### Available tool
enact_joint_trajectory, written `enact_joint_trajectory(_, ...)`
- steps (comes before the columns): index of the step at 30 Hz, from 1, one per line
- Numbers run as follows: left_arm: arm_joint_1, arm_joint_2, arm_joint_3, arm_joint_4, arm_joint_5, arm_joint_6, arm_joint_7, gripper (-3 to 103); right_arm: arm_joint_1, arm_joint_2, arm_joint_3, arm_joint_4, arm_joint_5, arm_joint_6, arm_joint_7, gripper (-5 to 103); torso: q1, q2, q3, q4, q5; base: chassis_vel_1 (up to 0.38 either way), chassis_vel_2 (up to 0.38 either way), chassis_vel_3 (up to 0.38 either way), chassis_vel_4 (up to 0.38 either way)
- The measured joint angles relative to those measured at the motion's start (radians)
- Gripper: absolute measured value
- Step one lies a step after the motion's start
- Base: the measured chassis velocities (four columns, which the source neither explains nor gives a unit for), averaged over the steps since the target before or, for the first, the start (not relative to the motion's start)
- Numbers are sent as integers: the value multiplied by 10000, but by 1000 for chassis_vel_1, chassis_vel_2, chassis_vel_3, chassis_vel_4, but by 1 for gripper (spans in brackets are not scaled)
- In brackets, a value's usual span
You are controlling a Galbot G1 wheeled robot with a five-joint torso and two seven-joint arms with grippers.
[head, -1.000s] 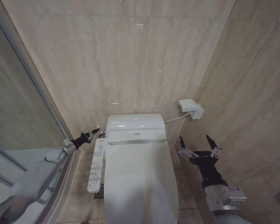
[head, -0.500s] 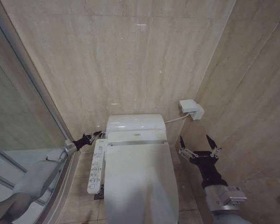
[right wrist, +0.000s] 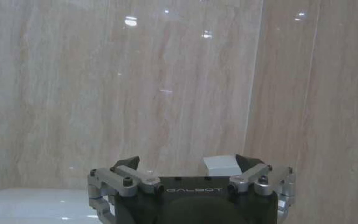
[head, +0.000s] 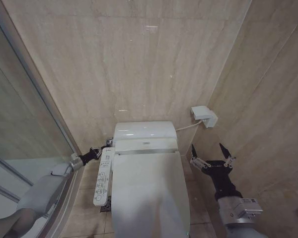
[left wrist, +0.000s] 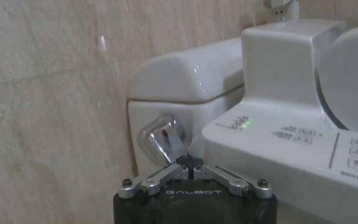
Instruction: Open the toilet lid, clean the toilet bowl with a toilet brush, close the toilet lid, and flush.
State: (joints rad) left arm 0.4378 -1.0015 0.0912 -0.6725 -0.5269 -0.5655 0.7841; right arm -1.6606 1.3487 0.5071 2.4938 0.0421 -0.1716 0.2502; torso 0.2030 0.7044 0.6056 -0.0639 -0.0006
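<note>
The left hand (head: 103, 149) is seen pinched shut, its tips pressed against the chrome flush lever (left wrist: 163, 138) on the tank's side; the lever's glossy curved metal is shown by the left wrist view. The right hand (head: 211, 152) is held wide open beside the tank, empty. The toilet lid (head: 148, 193), smooth white plastic, is lowered flat over the bowl

White glossy toilet lid (head: 149, 193), beige veined wall tiles (head: 139, 64) (chrome flush lever (left wrist: 162, 140)).
</note>
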Motion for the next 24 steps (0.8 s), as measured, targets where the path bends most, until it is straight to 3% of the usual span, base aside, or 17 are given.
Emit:
enact_joint_trajectory(4,-1,-59,-71,165,65,-13,-9,0,0,0,0,0,0,0,0,100,0,0,0,-6,3,0,0,0,0)
enact_joint_trajectory(14,-244,-357,-210,908,12,-70,-442,0,0,-1,0,0,0,0,0,100,-2,0,-3,8,10,0,0,0,0)
enact_joint_trajectory(15,-249,-429,-216,967,-110,-54,-519,0,0,0,-1,0,1,0,-1,100,-1,0,-2,-7,4,0,0,0,0)
enact_joint_trajectory(17,-217,-472,-249,986,-177,-44,-568,0,0,0,-1,-1,0,0,0,100,0,0,-2,-11,0,0,0,0,0)
enact_joint_trajectory(22,224,-377,-579,238,-382,-31,-947,0,0,0,0,0,0,0,0,100,2,0,-1,-11,7,0,0,0,0)
enact_joint_trajectory(24,838,-180,-900,-930,-433,45,-1888,0,0,0,0,-1,0,0,0,100,5,-4,5,5,-3,0,0,0,0)
